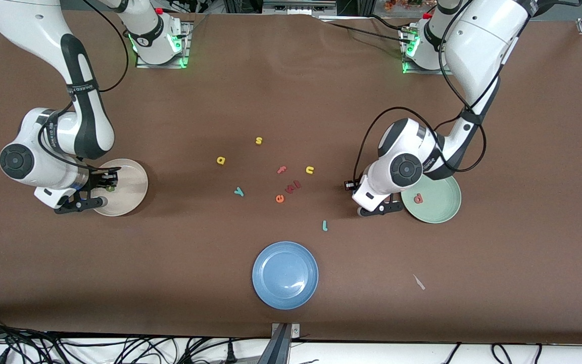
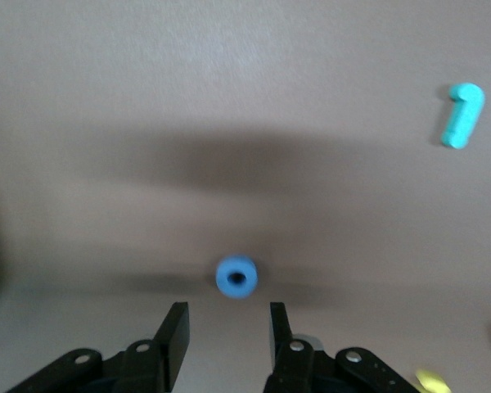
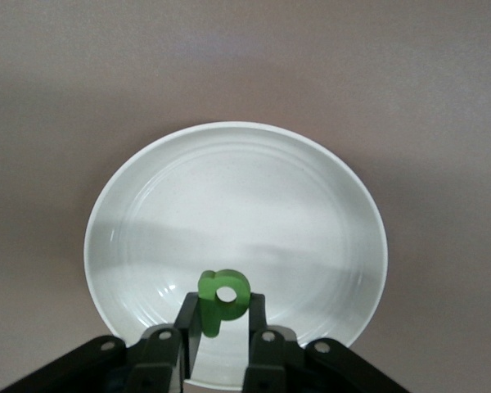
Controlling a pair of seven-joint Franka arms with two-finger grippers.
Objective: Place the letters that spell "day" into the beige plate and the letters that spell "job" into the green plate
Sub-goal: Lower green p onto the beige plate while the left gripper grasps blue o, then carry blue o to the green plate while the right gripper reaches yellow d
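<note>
My right gripper (image 3: pixel 222 307) hangs over the rim of the beige plate (image 3: pixel 237 205), shut on the green d (image 3: pixel 222 291), which stands upright between its fingertips. In the front view this gripper (image 1: pixel 108 185) is over the beige plate (image 1: pixel 132 177). My left gripper (image 2: pixel 229 315) is open above the table, with the blue ring o (image 2: pixel 236 277) lying just past its fingertips. In the front view the left gripper (image 1: pixel 374 205) is beside the green plate (image 1: pixel 442 210), which holds the salmon b (image 1: pixel 418 199); the o is hidden there. The teal j (image 1: pixel 324 225), yellow a (image 1: pixel 221 161) and teal y (image 1: pixel 239 191) lie on the table.
A yellow s (image 1: pixel 258 140), pink f (image 1: pixel 282 170), yellow u (image 1: pixel 309 170), dark red letter (image 1: pixel 295 186) and orange e (image 1: pixel 280 198) lie mid-table. The blue plate (image 1: pixel 285 274) sits nearer the front camera. A small pale scrap (image 1: pixel 419 282) lies toward the left arm's end.
</note>
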